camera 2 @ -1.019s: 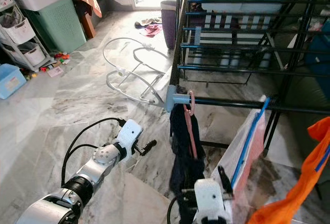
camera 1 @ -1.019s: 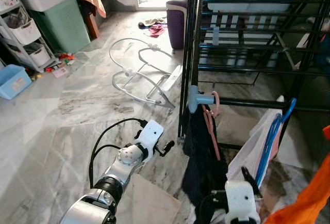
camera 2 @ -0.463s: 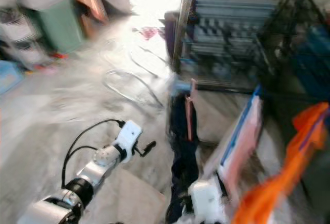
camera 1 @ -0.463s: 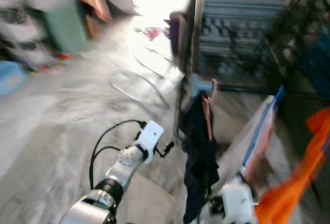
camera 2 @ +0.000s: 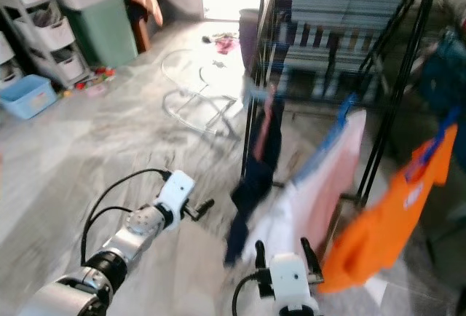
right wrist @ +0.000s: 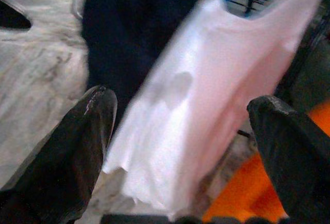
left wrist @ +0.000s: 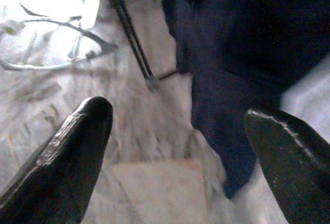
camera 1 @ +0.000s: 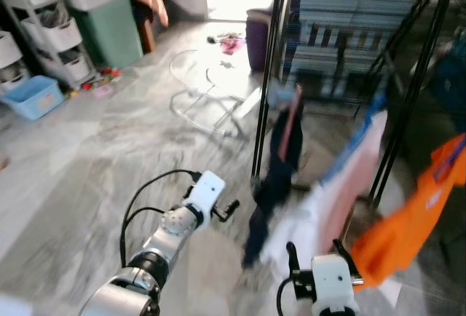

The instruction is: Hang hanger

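Three pieces of clothing hang on the black drying rack [camera 1: 271, 61], and each one is on its own hanger, though the picture is a bit blurry. The dark blue one [camera 1: 273, 178] hangs on a pink hanger [camera 1: 292, 108]. The white and pink one [camera 1: 331, 199] hangs on a blue hanger [camera 1: 373, 112]. The orange one [camera 1: 408, 221] hangs past the right pincer's far side. The right pincer [camera 1: 315, 254] is low down, just in front of the white and pink cloth, with its two black fingers [right wrist: 82, 146] spread wide and nothing between them. The left pincer [camera 1: 231, 207] is out over the grey floor [camera 1: 87, 156], just to the side of the dark blue cloth, and its two fingers [left wrist: 72, 152] are spread wide too, holding nothing. One white wire frame [camera 1: 207, 101] lies on the floor, farther away, beyond the left pincer.
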Motion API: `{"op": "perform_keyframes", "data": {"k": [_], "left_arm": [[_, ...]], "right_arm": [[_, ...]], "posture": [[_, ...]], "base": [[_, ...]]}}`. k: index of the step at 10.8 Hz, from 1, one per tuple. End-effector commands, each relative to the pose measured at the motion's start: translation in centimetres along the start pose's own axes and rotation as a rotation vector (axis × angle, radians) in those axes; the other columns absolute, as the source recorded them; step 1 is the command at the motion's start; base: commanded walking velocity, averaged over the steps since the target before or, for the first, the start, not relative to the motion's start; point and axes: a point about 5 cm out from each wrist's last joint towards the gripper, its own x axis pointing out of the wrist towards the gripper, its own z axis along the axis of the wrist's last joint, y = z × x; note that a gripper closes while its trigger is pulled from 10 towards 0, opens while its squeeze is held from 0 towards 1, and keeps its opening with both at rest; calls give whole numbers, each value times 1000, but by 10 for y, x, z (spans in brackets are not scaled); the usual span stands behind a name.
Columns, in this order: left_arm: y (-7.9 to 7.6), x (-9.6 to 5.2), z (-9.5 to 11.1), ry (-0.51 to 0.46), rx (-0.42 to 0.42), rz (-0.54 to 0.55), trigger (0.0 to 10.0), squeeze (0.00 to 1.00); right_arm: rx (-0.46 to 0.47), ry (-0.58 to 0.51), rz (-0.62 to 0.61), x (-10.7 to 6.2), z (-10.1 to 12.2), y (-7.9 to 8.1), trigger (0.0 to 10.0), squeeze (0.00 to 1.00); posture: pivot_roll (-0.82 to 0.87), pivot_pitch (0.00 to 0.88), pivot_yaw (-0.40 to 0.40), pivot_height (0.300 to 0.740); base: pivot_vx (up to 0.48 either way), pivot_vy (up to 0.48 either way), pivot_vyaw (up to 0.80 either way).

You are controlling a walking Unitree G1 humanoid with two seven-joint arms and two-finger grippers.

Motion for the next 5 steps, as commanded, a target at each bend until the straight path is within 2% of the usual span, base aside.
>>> {"op": "perform_keyframes", "data": {"k": [1, 4, 5], "left_arm": [[-2, 2, 4, -10, 12, -2, 10000, 0], [1, 0, -1, 7, 7, 38, 10000, 0], [5, -3, -8, 39, 8, 71, 10000, 0]], "right_arm": [[0, 23, -13, -2, -6, -3, 10000, 1000], [24, 68, -12, 6, -20, -10, 10000, 1000], [31, 93, -2, 9, -26, -14, 10000, 541]], "posture": [[-145, 16, 47, 740], [-113, 0, 22, 740], [-97, 0, 10, 740]], "base": [[-270, 0, 0], [-304, 0, 0], [-270, 0, 0]]}}
